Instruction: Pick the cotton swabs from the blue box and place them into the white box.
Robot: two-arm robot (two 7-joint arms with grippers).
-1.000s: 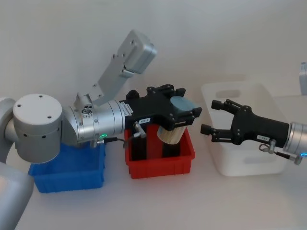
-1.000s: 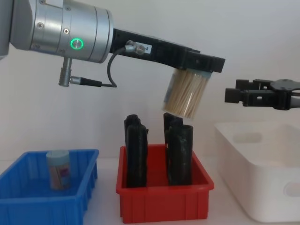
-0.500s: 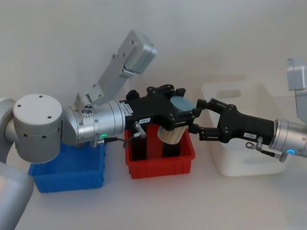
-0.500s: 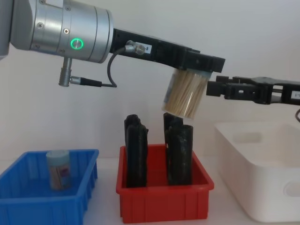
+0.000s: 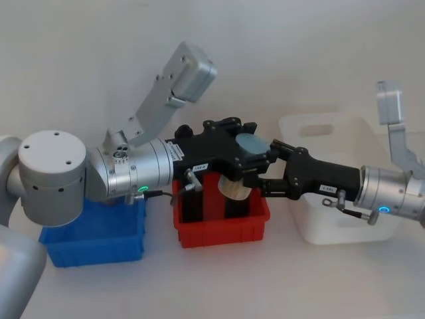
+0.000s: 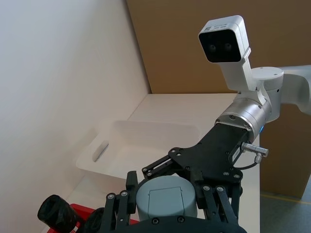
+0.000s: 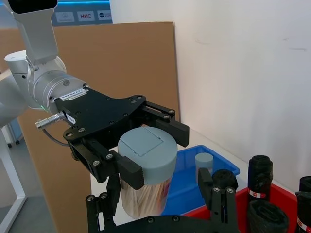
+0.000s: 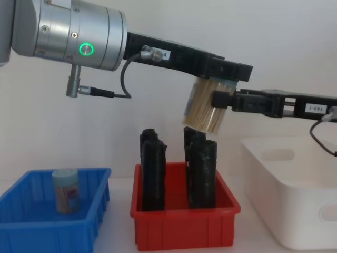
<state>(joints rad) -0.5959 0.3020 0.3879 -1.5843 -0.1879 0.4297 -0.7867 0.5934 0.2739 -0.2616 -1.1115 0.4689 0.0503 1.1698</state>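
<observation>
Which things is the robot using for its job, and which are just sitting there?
Job: swab tub in the left gripper, right gripper open around it, blue box, white box.
Just sitting: second swab tub, red box, black cylinders.

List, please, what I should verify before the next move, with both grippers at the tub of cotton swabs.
1. Left gripper shut on the swab tub: ok.
2. Right gripper open, fingers on both sides of the tub: ok.
3. Right fingers pressing the tub: not ok, gaps show in the right wrist view.
4. Tub over the white box: not ok, it hangs above the red bin.
5. Left release safe now: not ok, probably only after the right gripper closes.
</observation>
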